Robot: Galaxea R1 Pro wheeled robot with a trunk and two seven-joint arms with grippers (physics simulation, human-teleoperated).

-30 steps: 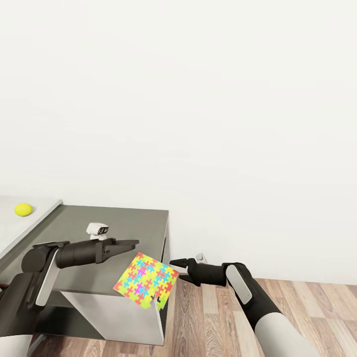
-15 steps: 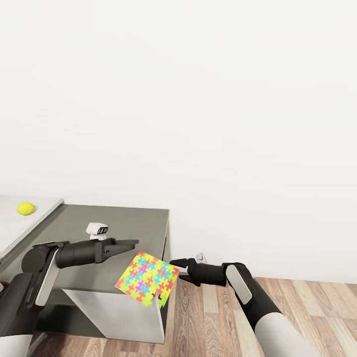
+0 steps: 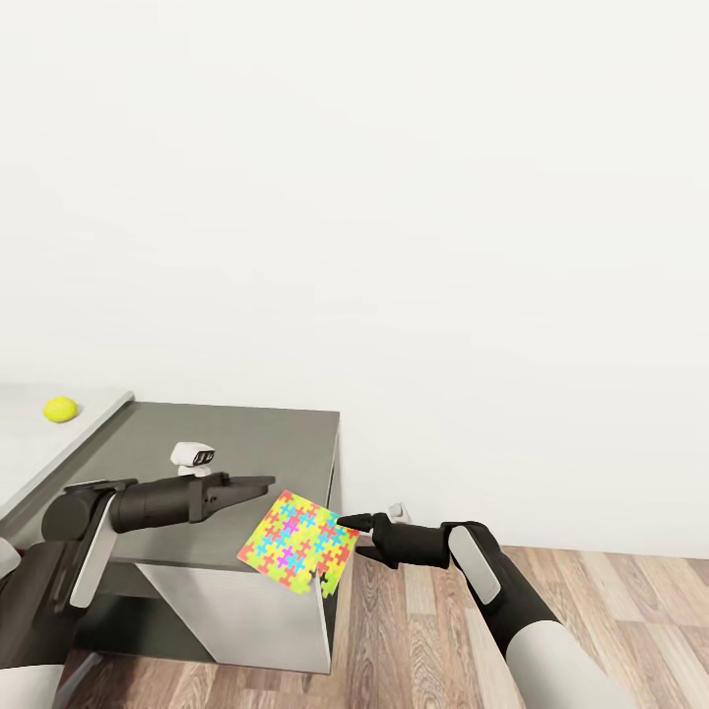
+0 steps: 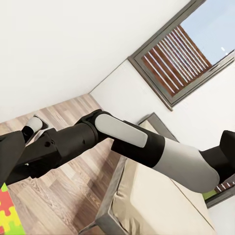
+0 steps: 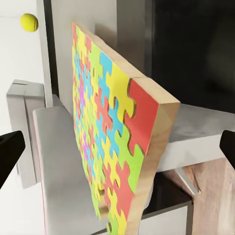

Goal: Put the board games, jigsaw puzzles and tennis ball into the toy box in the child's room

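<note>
— While you scan from the left of the grey cabinet (image 3: 226,443), what comes first?

— A tennis ball (image 3: 60,409) on the white table (image 3: 25,433), which butts against the cabinet's left side. Next, above the cabinet's top, the left gripper (image 3: 258,483) points right with its fingers wide apart, holding nothing. A small white gadget (image 3: 193,456) is mounted on that arm's wrist.

— And the jigsaw puzzle (image 3: 300,543)?

— It is at the cabinet's front right corner, tilted, its lower edge hanging past the corner over the wood floor (image 3: 423,630). Seen from the right wrist, its coloured face (image 5: 105,142) is turned to the camera at a slant, with a thin wooden edge showing.

— Is it gripped?

— The right gripper (image 3: 347,521) reaches from the cabinet's right; its tip meets the puzzle's right edge. In the wrist view the dark fingertips (image 5: 10,149) stand wide apart on either side of the puzzle, not clamped.
</note>
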